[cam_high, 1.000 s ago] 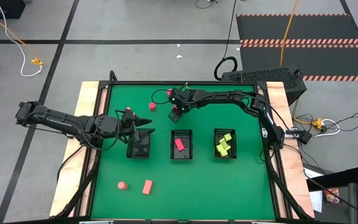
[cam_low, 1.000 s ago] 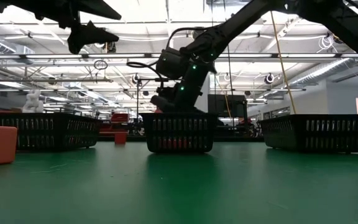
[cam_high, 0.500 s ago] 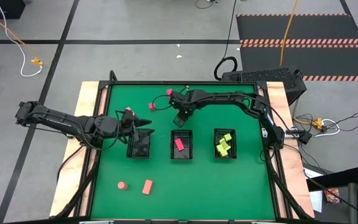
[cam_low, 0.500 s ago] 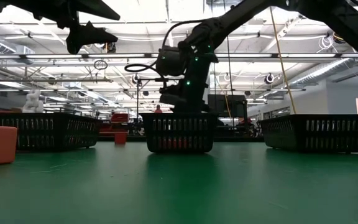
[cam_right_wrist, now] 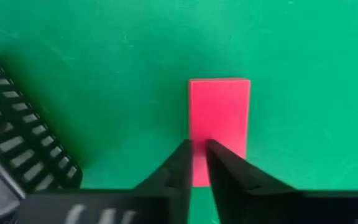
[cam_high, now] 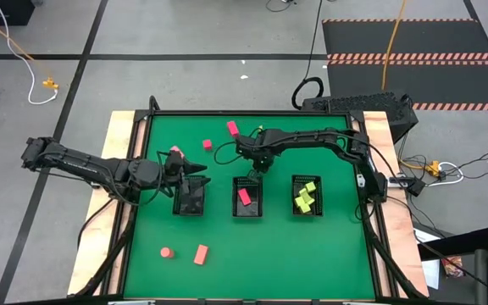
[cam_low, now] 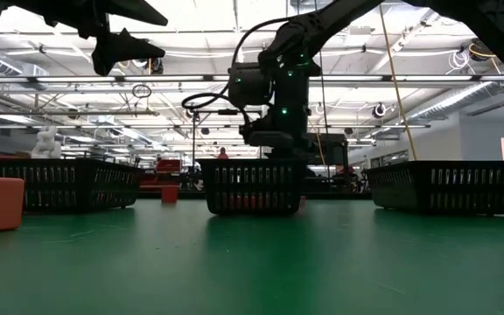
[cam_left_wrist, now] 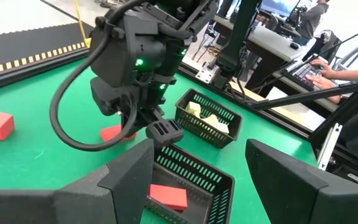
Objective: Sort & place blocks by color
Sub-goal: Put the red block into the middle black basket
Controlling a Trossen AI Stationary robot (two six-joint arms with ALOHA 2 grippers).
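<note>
Right wrist view: right gripper (cam_right_wrist: 197, 149) nearly together over a pink bar (cam_right_wrist: 219, 121). High view: left gripper (cam_high: 200, 169) apart, over the left basket (cam_high: 190, 199).

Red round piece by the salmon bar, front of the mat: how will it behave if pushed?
The round piece shows as a circle from above, so it probably stands on end and would slide, not roll. If tipped, it would likely roll on the flat green mat. It looks small and solid: probably stiff and light.

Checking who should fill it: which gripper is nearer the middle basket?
Right. The right gripper hangs at the middle basket's far edge; the left gripper is by the left basket.
</note>
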